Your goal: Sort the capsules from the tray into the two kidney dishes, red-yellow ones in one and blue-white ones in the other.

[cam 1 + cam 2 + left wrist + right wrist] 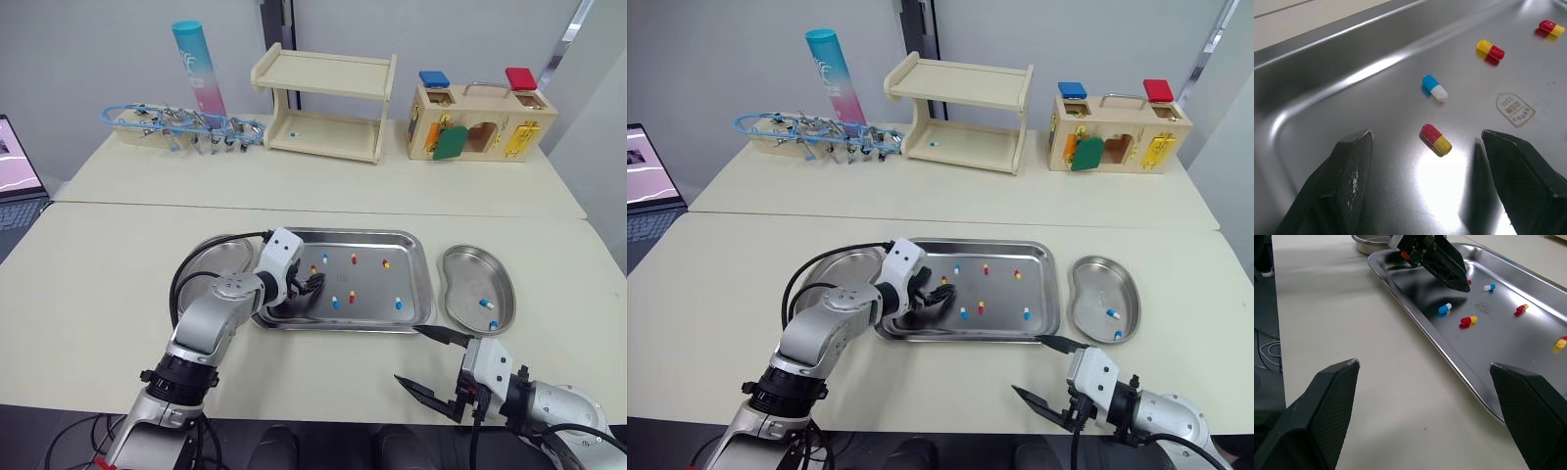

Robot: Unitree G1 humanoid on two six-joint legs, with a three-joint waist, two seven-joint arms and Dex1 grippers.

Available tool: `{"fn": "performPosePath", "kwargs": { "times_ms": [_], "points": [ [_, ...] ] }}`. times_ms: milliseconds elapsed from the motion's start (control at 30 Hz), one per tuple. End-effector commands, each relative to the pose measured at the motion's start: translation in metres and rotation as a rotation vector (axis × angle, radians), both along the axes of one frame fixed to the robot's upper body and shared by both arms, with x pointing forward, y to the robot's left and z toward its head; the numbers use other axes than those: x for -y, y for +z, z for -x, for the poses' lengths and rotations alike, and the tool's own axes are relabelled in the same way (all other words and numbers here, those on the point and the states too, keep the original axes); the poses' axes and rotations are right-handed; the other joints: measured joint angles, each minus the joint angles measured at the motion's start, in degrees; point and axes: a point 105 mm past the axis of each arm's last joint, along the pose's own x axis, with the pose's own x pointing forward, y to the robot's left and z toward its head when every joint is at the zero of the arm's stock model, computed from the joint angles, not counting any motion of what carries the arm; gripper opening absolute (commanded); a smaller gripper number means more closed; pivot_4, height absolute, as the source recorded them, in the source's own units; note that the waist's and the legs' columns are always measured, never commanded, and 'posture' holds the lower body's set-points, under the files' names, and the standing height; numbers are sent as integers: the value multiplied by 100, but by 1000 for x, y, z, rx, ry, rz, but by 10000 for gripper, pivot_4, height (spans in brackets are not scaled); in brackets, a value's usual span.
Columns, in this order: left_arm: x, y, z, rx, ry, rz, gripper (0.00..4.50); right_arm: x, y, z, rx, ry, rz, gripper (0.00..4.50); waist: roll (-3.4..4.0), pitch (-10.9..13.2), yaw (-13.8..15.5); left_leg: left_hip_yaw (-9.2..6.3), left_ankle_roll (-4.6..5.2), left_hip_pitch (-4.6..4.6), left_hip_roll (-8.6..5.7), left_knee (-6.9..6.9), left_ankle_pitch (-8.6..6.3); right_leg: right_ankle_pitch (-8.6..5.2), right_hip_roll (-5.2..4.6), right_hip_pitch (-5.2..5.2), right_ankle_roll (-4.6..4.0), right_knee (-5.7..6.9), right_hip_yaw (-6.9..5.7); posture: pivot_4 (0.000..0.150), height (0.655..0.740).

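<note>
**Head views.** At frame centre: steel tray (372, 282) on the cream table (98, 264), with loose capsules (352, 296) of both kinds scattered over its floor. Just left of it: left kidney dish (223, 259), partly covered by the left arm. Just right of it: right kidney dish (468, 269), holding two blue-white capsules (487, 303). Left gripper (312, 286): reaches into the tray's left end, low over the floor. Right gripper (433, 364): hangs at lower right, in front of the tray's near right corner, above bare table; spread wide, grasping nothing.

**Left wrist view.** Fingers (1352, 171) parted, clamped on nothing. Between the tips, untouched, flat on the tray floor: one red-yellow capsule (1436, 140). Just beyond it: a blue-white capsule (1434, 88). Farther on: two more red-yellow ones and an embossed stamp (1514, 108).

**Right wrist view.** Wide apart over the table, beside the tray's long rim. Across the tray: the left gripper, over capsules of both colours.
</note>
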Motion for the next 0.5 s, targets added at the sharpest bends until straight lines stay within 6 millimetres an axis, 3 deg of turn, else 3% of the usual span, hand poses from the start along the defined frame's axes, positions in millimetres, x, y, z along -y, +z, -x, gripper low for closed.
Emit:
{"fn": "performPosePath", "kwargs": {
  "times_ms": [33, 367, 500],
  "points": [
    [4, -5, 3, -15, -43, -26, 30675, -7, 10, 2, 36, 15, -16, 45000, 0, 0, 1, 0, 0, 0, 0, 0, 0, 0, 0, 0, 0, 0, 0, 1500, 7400],
    [11, -12, 3, -42, -112, -37, 239, -9, 15, -1, 32, 15, -16, 45000, 3, -2, 4, 0, 0, 0, 0, 1, 0, 0, 0, 2, 0, 0, 0, 1500, 7400],
    [6, -10, 2, -33, -103, -35, 239, -9, 16, -1, 34, 13, -16, 45000, 4, -3, 3, 0, 0, 1, 0, 1, 0, 0, 0, 3, 0, 0, 0, 1500, 7400]
  ]
}}
